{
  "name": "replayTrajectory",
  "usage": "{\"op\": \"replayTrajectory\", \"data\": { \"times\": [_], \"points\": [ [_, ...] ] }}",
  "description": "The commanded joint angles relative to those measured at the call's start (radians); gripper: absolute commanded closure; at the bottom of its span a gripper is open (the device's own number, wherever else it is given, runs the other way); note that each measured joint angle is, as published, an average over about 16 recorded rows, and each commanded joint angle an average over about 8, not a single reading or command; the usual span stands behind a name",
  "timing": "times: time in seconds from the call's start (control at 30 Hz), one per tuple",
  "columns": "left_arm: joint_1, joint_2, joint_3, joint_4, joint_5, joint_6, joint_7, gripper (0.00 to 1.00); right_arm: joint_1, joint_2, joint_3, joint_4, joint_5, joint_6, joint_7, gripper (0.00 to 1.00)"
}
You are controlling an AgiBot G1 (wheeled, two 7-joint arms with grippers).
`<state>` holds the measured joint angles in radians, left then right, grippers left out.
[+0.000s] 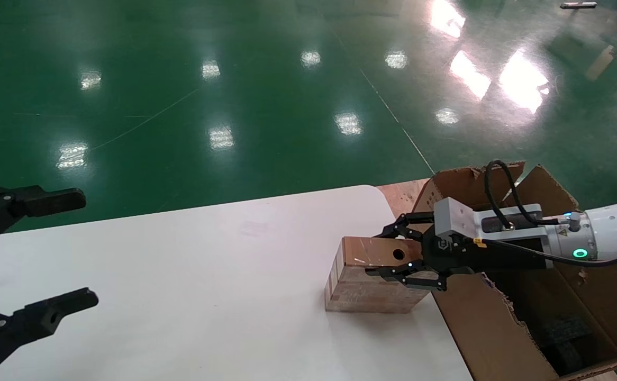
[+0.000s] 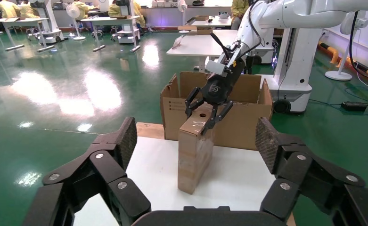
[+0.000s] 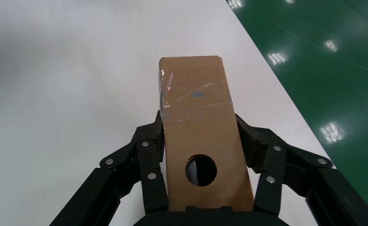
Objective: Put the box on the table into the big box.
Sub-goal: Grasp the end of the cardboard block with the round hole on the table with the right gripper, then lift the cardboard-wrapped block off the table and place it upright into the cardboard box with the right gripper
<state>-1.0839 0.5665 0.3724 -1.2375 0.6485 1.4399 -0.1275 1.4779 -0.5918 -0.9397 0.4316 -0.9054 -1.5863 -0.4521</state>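
Right gripper [image 1: 393, 253] closing around box [image 1: 361, 288], on table [image 1: 181, 275]

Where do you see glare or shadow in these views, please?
Head view: bright lamp reflections spot the green floor; the box, between the right gripper's fingers, throws a soft shadow on the table. Left wrist view: broad glare on the floor; the left gripper is open. Right wrist view: the box's tape shines.

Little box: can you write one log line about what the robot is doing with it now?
right gripper: closing on box | box: on table, beside big box | left gripper: open, idle
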Motion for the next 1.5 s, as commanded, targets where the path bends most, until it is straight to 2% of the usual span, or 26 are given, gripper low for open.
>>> {"op": "replayTrajectory", "data": {
  "times": [0.03,0.4,0.6,0.87,1.03,1.23,1.5],
  "points": [
    [0.000,0.000,0.000,0.000,0.000,0.000,0.000,0.00,0.000,-0.001,-0.001,0.004,-0.002,0.002,-0.004,1.00],
    [0.000,0.000,0.000,0.000,0.000,0.000,0.000,0.00,0.135,0.141,-0.014,0.231,0.146,-0.004,0.304,1.00],
    [0.000,0.000,0.000,0.000,0.000,0.000,0.000,0.00,0.249,0.239,-0.008,0.238,0.150,0.016,0.389,1.00],
    [0.000,0.000,0.000,0.000,0.000,0.000,0.000,0.00,0.389,0.357,-0.008,0.111,-0.020,0.072,0.368,1.00],
    [0.000,0.000,0.000,0.000,0.000,0.000,0.000,0.00,0.422,0.385,-0.023,0.004,-0.113,0.101,0.336,1.00],
    [0.000,0.000,0.000,0.000,0.000,0.000,0.000,0.00,0.376,0.369,-0.042,-0.125,-0.129,0.107,0.294,1.00],
    [0.000,0.000,0.000,0.000,0.000,0.000,0.000,0.00,0.264,0.321,-0.033,-0.283,-0.069,0.110,0.211,1.00]
  ]
}}
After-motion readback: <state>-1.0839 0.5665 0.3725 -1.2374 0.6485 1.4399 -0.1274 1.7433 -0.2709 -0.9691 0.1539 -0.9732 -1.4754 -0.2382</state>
